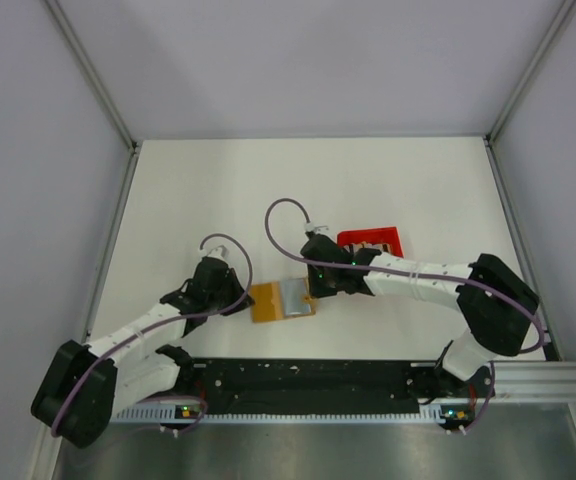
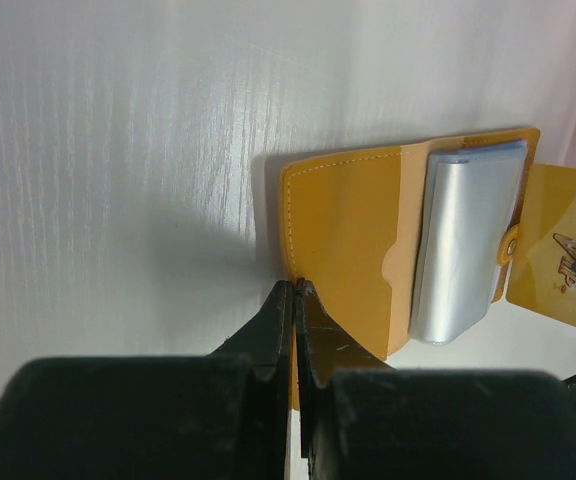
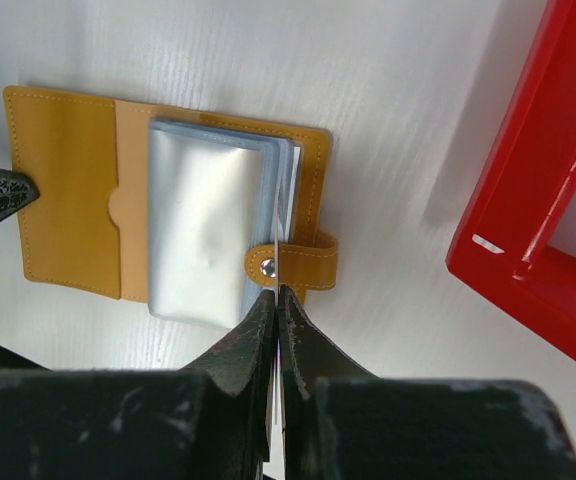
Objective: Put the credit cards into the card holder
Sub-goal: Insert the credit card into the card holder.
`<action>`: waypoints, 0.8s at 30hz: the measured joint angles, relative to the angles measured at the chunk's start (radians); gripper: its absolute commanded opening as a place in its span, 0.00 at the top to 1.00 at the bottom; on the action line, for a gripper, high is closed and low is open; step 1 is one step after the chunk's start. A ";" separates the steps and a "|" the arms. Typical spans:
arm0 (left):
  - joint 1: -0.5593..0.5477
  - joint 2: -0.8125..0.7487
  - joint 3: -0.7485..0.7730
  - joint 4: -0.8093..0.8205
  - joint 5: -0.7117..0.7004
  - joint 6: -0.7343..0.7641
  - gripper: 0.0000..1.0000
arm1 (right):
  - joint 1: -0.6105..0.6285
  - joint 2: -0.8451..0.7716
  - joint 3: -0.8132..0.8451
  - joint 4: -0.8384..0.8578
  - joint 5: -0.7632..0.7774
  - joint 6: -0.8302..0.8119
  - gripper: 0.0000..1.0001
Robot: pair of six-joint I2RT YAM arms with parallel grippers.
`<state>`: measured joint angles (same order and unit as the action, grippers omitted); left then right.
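Note:
The card holder (image 1: 266,303) is an orange wallet lying open on the white table. Its left flap (image 2: 343,250) has a pocket, and a silvery stack of plastic sleeves (image 3: 203,230) sits in its middle. A snap tab (image 3: 308,268) sticks out of its right edge. My left gripper (image 2: 295,287) is shut on the left edge of the left flap. My right gripper (image 3: 277,292) is shut on a thin card (image 3: 279,262), seen edge-on and upright by the tab. In the left wrist view this card (image 2: 558,225) looks yellow with dark print. Other cards show in the red tray.
A red raised-rim tray (image 1: 370,241) stands just behind and right of the wallet, close to my right gripper (image 1: 313,290), and shows in the right wrist view (image 3: 528,200). White walls enclose the table. A black rail runs along the near edge.

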<state>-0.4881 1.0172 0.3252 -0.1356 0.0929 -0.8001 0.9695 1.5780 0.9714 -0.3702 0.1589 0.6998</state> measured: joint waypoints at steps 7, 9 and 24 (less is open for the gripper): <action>0.000 0.020 0.000 0.002 0.000 0.004 1.00 | -0.031 0.021 0.000 0.022 -0.106 0.030 1.00; 0.000 0.026 0.000 0.005 0.000 0.005 1.00 | -0.041 0.023 0.001 0.026 -0.139 0.036 1.00; 0.003 0.088 0.017 0.057 0.007 0.014 1.00 | -0.081 0.093 0.032 0.100 -0.311 0.075 1.00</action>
<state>-0.4850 1.1049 0.3420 -0.0784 0.1001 -0.7864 0.8886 1.6707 1.0039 -0.2707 -0.1524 0.7750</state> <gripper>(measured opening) 0.010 0.006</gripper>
